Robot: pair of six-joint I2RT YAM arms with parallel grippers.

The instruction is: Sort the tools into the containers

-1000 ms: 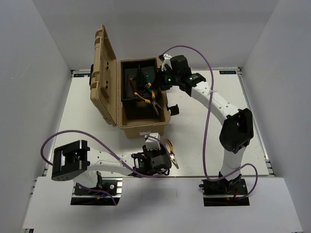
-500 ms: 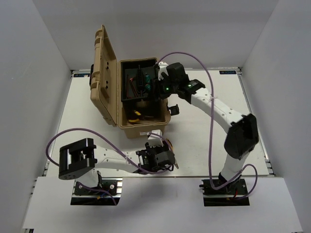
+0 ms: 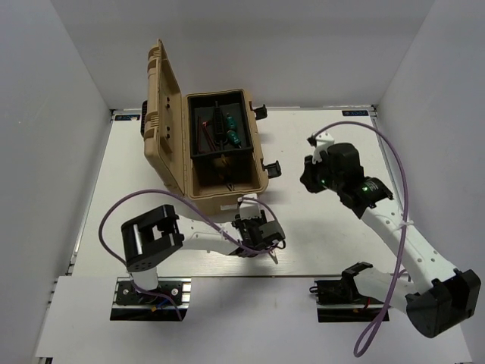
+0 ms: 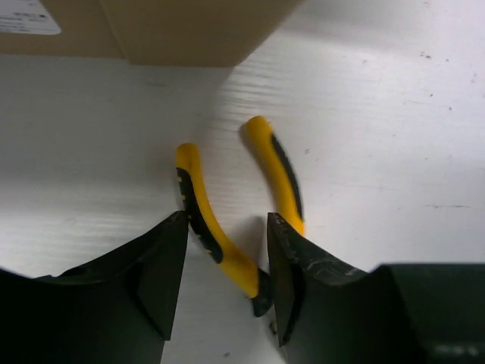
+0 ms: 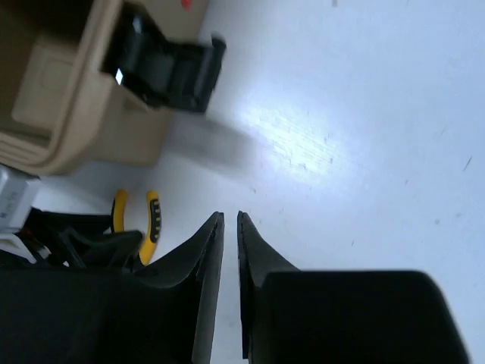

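Beside toolbox (image 3: 227, 199), left fingers (image 4: 159, 280) part-open astride pliers (image 4: 226, 258) handle; right fingers (image 5: 201, 258) nearly closed, empty; toolbox label (image 4: 26, 15) unreadable.

Pliers (image 4: 203, 216) on table (image 3: 318, 144) just before toolbox (image 3: 227, 199), screwdriver (image 3: 233, 136) inside

Supervisor: Report pliers (image 4: 282, 178) visibility.
Operator: On my left wrist view I see only the two handles. The head lies under the left claw (image 4: 227, 220) fingers. On the top view, the claw covers nearly all of the tool.
Supervisor: Toolbox (image 3: 224, 199)?
Operator: The items in its black interior include green-handled screwdrivers. The left wrist view crops it at the upper edge, with its label (image 4: 26, 15) cut by the corner. The right wrist view crops it at the left edge, and its latch (image 5: 163, 64) is blurred.
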